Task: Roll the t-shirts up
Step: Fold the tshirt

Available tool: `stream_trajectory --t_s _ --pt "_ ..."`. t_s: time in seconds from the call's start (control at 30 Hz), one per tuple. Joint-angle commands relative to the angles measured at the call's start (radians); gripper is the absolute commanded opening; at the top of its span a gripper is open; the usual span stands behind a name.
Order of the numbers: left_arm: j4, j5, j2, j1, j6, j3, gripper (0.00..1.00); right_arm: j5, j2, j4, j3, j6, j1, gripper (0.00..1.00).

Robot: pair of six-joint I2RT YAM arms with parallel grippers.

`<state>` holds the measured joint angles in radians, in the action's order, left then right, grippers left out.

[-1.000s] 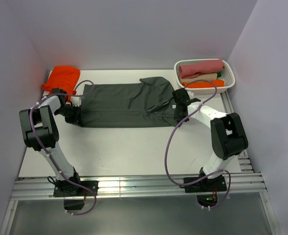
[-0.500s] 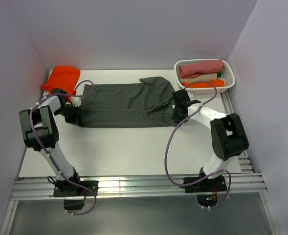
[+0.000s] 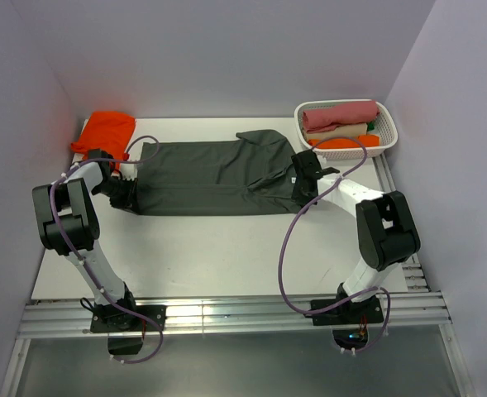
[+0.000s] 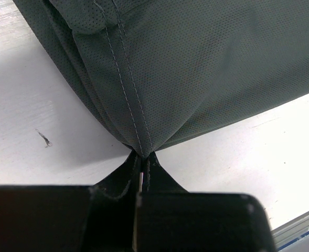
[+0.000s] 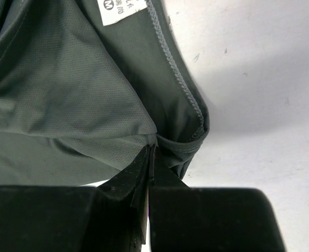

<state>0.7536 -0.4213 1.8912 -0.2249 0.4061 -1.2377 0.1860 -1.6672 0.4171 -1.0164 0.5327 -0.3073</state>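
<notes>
A dark charcoal-grey t-shirt [image 3: 214, 175] lies folded into a long strip across the back of the white table. My left gripper [image 3: 130, 192] is shut on the strip's left end, pinching the stitched hem [image 4: 136, 126]. At the right end my right gripper [image 3: 303, 184] is shut on a fold of the same t-shirt [image 5: 65, 105] near its neckline, just below the white neck label [image 5: 120, 9]. A bright orange t-shirt [image 3: 106, 132] sits bunched in the back left corner, beyond the left gripper.
A white basket [image 3: 389, 124] at the back right holds rolled pink, beige and orange garments, close behind my right gripper. Walls enclose the table at left, back and right. Metal rails [image 3: 226, 314] run along the near edge by the arm bases.
My right gripper has closed its jaws on the t-shirt's right end; before it stood partly open there. The left arm and the cloth have not moved.
</notes>
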Motion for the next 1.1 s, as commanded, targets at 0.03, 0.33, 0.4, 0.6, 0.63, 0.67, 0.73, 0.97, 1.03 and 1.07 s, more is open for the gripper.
stream_trajectory --t_s 0.03,0.33,0.4,0.6,0.63,0.67,0.73,0.97,1.03,1.07 --pt "0.018 0.041 -0.020 -0.002 0.039 0.026 0.00 0.053 -0.002 0.043 -0.076 -0.030 0.016 0.00" --pt "0.015 0.058 -0.023 -0.002 0.056 0.037 0.00 0.107 -0.057 0.112 -0.157 -0.079 0.050 0.00" --pt "0.015 0.058 -0.021 -0.004 0.056 0.038 0.00 0.102 -0.072 0.114 -0.163 -0.083 0.053 0.00" --pt "0.018 0.056 -0.018 -0.004 0.057 0.037 0.00 0.092 -0.052 0.106 -0.146 -0.080 0.053 0.34" --pt "0.018 0.055 -0.018 -0.004 0.056 0.035 0.00 0.095 -0.045 0.107 -0.140 -0.077 0.053 0.38" --pt "0.018 0.055 -0.018 -0.002 0.054 0.037 0.00 0.092 -0.017 0.104 -0.123 -0.071 0.051 0.44" --pt "0.016 0.053 -0.018 -0.002 0.054 0.037 0.01 0.092 0.020 0.097 -0.096 -0.059 0.053 0.47" --pt "0.015 0.044 -0.017 -0.002 0.051 0.040 0.00 0.012 0.162 -0.009 0.093 0.003 0.051 0.36" --pt "0.018 0.042 -0.017 -0.002 0.053 0.037 0.00 -0.002 0.161 -0.026 0.113 0.006 0.051 0.36" --pt "0.018 0.042 -0.017 -0.001 0.053 0.035 0.00 -0.006 0.156 -0.049 0.128 0.006 0.051 0.36"
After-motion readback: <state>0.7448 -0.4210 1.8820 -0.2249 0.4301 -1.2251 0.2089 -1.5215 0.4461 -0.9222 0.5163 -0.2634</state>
